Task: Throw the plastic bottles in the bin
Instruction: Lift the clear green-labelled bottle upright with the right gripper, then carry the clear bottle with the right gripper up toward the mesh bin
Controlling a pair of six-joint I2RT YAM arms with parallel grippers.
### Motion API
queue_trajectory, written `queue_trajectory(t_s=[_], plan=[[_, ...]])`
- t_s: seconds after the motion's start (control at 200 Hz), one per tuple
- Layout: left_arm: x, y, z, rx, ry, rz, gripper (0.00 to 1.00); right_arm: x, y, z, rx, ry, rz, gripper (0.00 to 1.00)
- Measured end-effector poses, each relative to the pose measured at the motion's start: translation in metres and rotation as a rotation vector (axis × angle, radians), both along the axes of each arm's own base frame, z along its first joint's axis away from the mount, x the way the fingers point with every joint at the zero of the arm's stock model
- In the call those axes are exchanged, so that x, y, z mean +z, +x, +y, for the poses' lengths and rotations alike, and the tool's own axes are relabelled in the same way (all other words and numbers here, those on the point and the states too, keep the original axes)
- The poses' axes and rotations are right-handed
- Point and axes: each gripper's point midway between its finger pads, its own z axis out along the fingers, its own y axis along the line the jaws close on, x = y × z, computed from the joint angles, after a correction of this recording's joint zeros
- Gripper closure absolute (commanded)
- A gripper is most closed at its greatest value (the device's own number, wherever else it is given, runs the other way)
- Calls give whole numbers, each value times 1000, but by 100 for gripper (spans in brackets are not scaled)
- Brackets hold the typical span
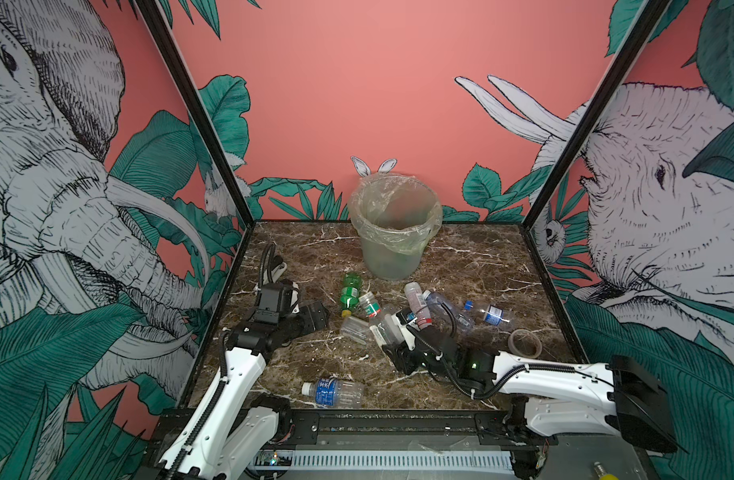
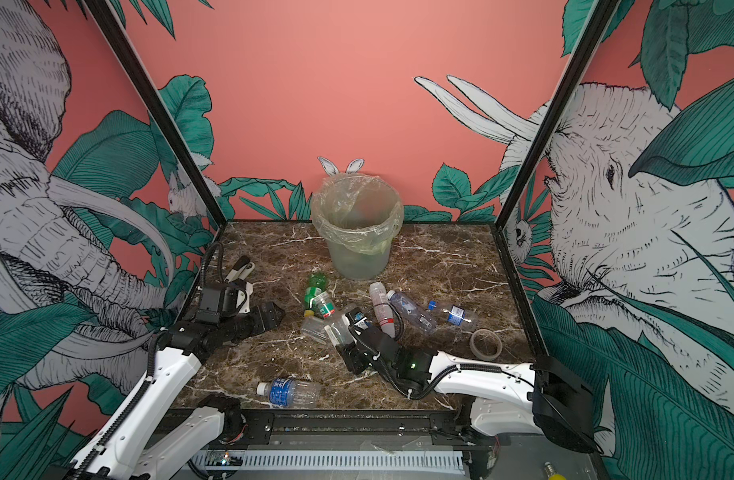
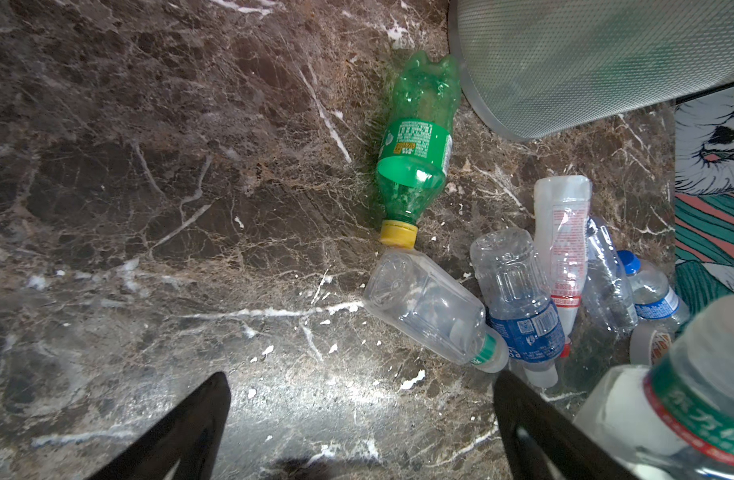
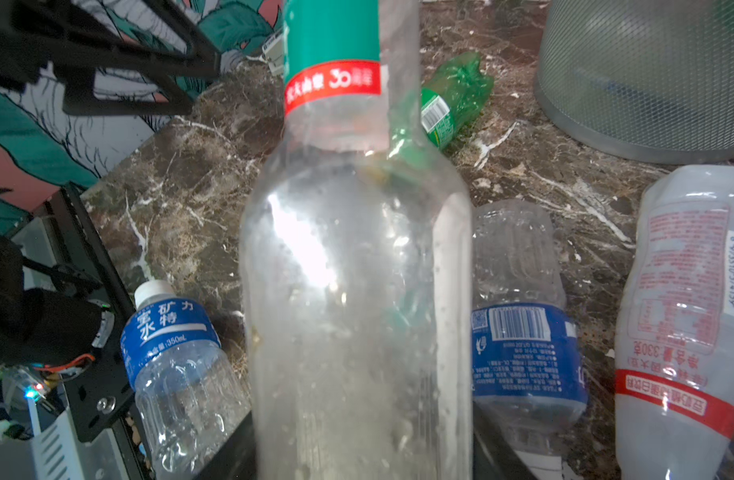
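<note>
top views, bin: bin [image 1: 390, 257] [image 2: 359, 257] stands upright at the far middle of the marble table [image 1: 461, 257], bag folded over its rim.
top views, right gripper: right gripper [image 1: 384, 334] [image 2: 340, 332] reaches into the bottle pile at mid-table, on the near side of the bin. Its jaws are pinching the green-label bottle [image 1: 371, 306] [image 2: 324, 305], which sticks out far-left from the jaws.
top views, left gripper: left gripper [image 1: 315, 318] [image 2: 270, 313] sits left of the pile with its jaws spread and nothing between them.
top views, loose bottles: green bottle [image 1: 349, 291] lies just near of the bin. Clear bottle [image 1: 353, 328] lies beside the held one. Red-print bottle [image 1: 417, 301] and a blue-cap bottle [image 1: 490, 313] lie to the right. Blue-label bottle [image 1: 332, 390] lies alone at the near edge.
top views, other: tape roll [image 1: 524, 343] lies flat on the right, apart from the pile.
left wrist, jaws: both fingers [image 3: 182, 428] are wide apart over bare marble. The clear bottle [image 3: 427, 307] lies beyond the tips, not between them.
left wrist, bottles: the green bottle [image 3: 419, 141] has its base beside the bin wall [image 3: 585, 62] and its yellow cap touching the clear bottle. The green-label bottle [image 3: 689, 395] is close to the lens.
right wrist, jaws: the green-label bottle [image 4: 357, 270] fills the gap, with a dark finger [image 4: 494, 449] against each side. Its label end points toward the bin [image 4: 647, 75].
right wrist, table: the blue-label bottle [image 4: 170, 345] and red-print bottle [image 4: 685, 311] lie on either side of it.
</note>
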Motion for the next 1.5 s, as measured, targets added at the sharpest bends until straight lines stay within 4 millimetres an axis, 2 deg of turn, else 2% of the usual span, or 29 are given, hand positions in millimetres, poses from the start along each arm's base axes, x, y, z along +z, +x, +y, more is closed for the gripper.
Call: queue_trajectory(t_s=[0.225,0.39,0.555,0.735,0.84,1.005,1.165,1.38,1.445,1.5], plan=[[-3,4,-1,-21,21,21,1,36,21,7,-86,115,-30,42],[1,8,-1,-33,29,8,1,63,39,5,-141,170,-52,42],[4,11,-2,-23,19,-8,1,93,52,-13,-195,219,-95,42],[5,17,-3,-16,9,-28,1,133,58,-49,-275,307,-170,42],[3,18,-4,-16,9,-21,1,138,60,-76,-335,322,-199,42],[-1,18,-5,-21,4,-13,1,130,58,-114,-418,310,-221,42],[-8,15,-6,-19,-3,6,1,129,52,-138,-462,320,-242,40],[-9,15,-8,-11,-27,10,1,133,57,-147,-484,281,-272,39],[-8,15,-9,-9,-33,5,1,146,64,-144,-484,254,-289,39],[-6,15,-9,-6,-38,-1,1,165,73,-137,-478,245,-308,39]])
